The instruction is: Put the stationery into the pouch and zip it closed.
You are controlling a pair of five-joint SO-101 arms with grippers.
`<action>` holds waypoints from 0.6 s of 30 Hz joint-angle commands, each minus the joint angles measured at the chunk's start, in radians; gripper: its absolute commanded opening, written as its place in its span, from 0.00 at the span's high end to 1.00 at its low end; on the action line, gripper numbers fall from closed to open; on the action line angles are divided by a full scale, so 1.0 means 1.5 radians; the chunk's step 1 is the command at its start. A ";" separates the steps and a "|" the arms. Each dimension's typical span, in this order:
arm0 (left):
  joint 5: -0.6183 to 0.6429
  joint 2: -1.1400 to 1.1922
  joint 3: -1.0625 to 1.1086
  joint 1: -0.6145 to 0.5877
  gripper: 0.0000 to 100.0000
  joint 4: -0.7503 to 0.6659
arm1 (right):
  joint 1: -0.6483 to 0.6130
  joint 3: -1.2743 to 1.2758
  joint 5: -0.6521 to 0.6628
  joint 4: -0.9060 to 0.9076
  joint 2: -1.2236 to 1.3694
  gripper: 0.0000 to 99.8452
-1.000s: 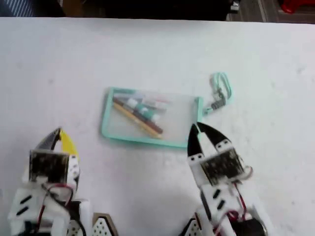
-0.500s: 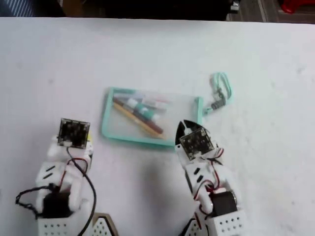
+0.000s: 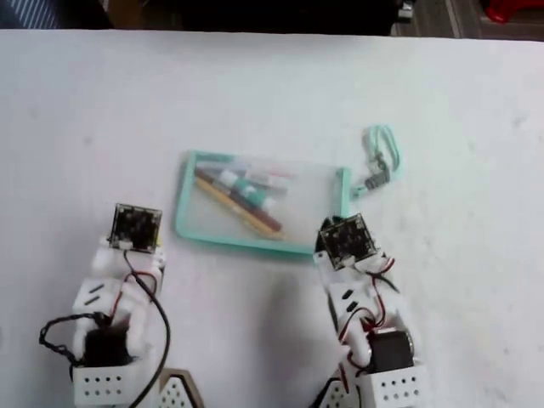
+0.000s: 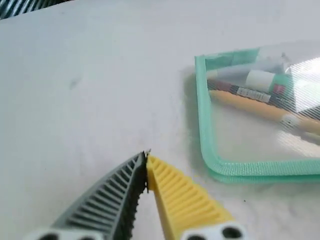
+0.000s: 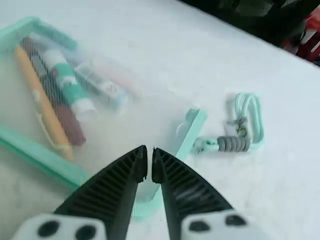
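Observation:
A clear pouch with mint green trim point(image 3: 255, 204) lies flat mid-table, holding an orange pencil point(image 3: 240, 209), a dark red pen and a glue stick. Its green strap and coiled pull point(image 3: 378, 161) trail from the right end. My left gripper point(image 4: 146, 159), grey and yellow fingers shut on nothing, sits on the bare table left of the pouch point(image 4: 240, 120). My right gripper point(image 5: 148, 152) is shut and empty, just above the pouch's near right corner point(image 5: 185, 135); the strap point(image 5: 245, 120) lies beyond. In the high view both arms point(image 3: 136, 228) point(image 3: 344, 238) reach forward from the front edge.
White table point(image 3: 272, 93) with open room behind and on both sides of the pouch. The arm bases point(image 3: 102, 374) point(image 3: 382, 378) stand at the front edge. Dark floor and a red object point(image 3: 514, 10) lie beyond the far edge.
Both hands have come down and forward toward the pouch's near corners. The right gripper, near the pouch's right end a second ago, has drawn back slightly. The pouch has not moved.

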 commanded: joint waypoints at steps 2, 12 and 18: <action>-0.001 -0.008 -0.001 -0.001 0.98 0.064 | 0.008 0.006 0.000 0.117 -0.001 0.98; -0.002 -0.008 -0.001 -0.001 0.98 0.279 | 0.007 0.006 0.000 0.314 -0.002 0.98; -0.001 -0.008 -0.001 -0.005 0.98 0.278 | 0.011 0.006 0.000 0.311 -0.002 0.98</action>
